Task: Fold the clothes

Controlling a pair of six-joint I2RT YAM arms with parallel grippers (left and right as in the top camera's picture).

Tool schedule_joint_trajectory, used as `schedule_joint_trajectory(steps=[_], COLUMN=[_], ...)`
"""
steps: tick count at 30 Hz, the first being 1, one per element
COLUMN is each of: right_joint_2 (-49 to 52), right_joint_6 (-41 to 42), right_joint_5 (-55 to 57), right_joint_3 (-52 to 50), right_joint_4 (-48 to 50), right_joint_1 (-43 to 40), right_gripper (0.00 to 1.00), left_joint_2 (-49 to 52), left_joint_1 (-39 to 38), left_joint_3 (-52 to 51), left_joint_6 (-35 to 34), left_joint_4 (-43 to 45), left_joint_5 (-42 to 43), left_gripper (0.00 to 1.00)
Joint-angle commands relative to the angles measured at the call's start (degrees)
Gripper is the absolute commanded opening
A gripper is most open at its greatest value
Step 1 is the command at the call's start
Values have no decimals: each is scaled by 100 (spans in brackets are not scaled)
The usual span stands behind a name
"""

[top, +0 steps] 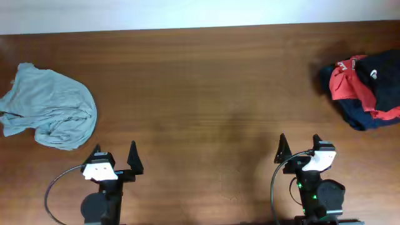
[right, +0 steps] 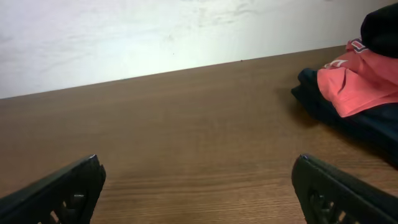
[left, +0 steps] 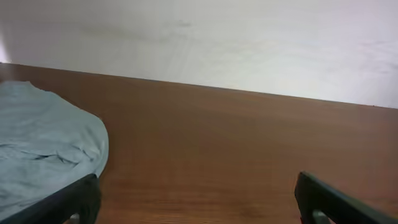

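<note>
**Operator:** Report the state of both sets of jaws.

**Technician:** Left jaws: spread wide, nothing between them. Right jaws: spread wide, nothing between them. Both sit low in the overhead frame, above bare surface (top: 200,94).

**Operator:** Locate the black T-shirt (top: 384,78).

**Technician:** Far right of the overhead frame, bunched in a pile, lying over and touching the red shirt (top: 342,84). It is well apart from both arms. The pale grey-blue shirt (top: 50,115) lies crumpled at the left edge and is not the work item.

**Operator:** Which step is in hand?

**Technician:** Judged as the start: no fold is made and the garment is not yet grasped.

**Operator:** What does the next move call for?

**Technician:** Probably a reach by the right arm toward the pile. It must pinch black fabric only, leave the red shirt behind, and drag the garment to the centre for spreading flat.
</note>
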Motion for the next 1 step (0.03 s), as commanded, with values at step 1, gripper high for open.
schedule_joint_trajectory(steps=[1], right_joint_2=[-59], right_joint_6=[20], right_joint_5=[52], right_joint_3=[-26], right_joint_4=[-35], right_joint_1=[48], right_gripper=[99], left_joint_2=[-76], left_joint_1=[17], left_joint_3=[-44], left_joint_6=[109], left_joint_4=[11], left_joint_5=[83], left_gripper=[99])
